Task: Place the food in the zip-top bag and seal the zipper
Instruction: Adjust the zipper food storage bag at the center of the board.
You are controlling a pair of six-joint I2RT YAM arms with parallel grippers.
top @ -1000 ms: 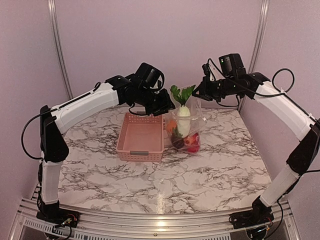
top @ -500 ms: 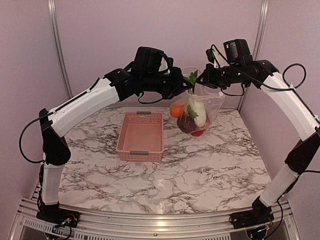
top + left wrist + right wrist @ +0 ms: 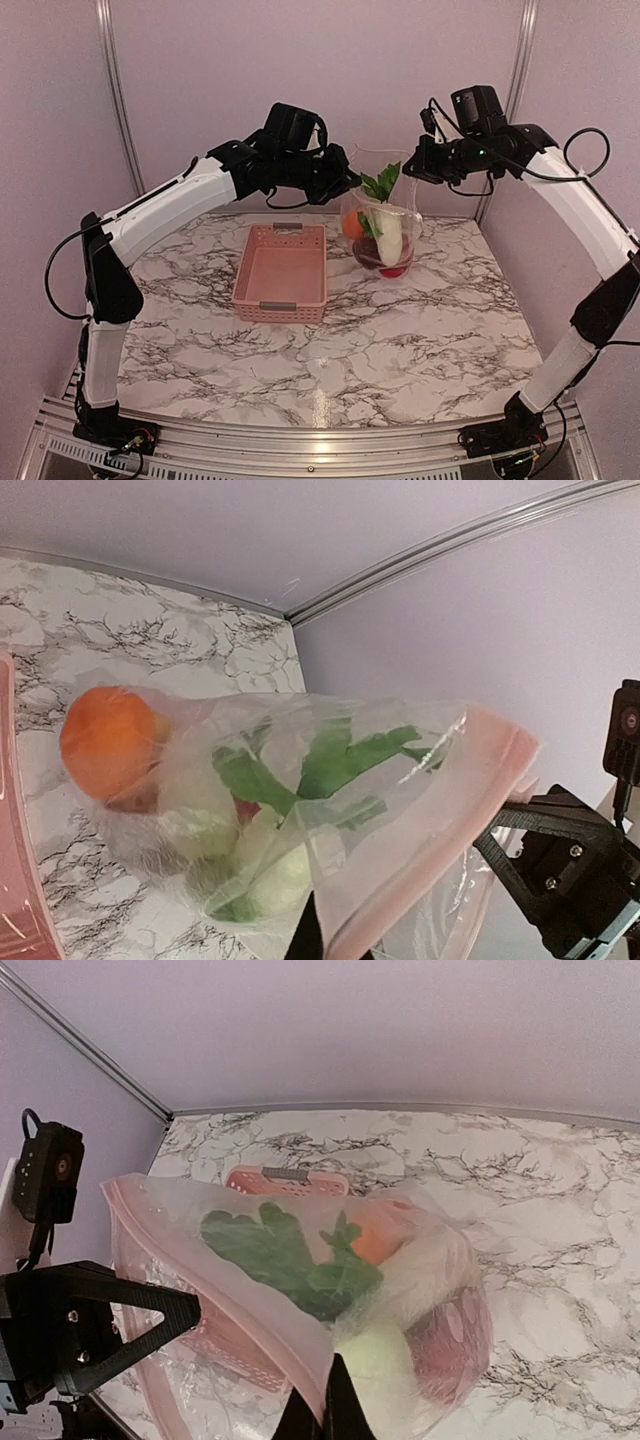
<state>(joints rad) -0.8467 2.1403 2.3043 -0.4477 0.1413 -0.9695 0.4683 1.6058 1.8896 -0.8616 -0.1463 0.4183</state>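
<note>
The left gripper (image 3: 343,184) and right gripper (image 3: 416,170) each pinch an upper corner of the bag (image 3: 404,222); it hangs between them over the far side of the table (image 3: 420,340), right of the basket (image 3: 280,272); the food (image 3: 389,240) sits bunched inside.

Pink lattice basket (image 3: 281,272), rectangular, upright and flat on the counter (image 3: 420,340), left of centre, long side running near to far. Small grey tab on its near rim, another on its far rim. Counter: white marble pattern with dark grey veining, glossy, light glare near the front edge. Aluminium rail (image 3: 300,442) along the front edge. Plain lilac wall (image 3: 220,70) behind, with a metal post (image 3: 115,90) at left and another (image 3: 521,60) at right. Right wrist view: basket's far rim (image 3: 285,1177) visible against the veined counter (image 3: 560,1200).
</note>
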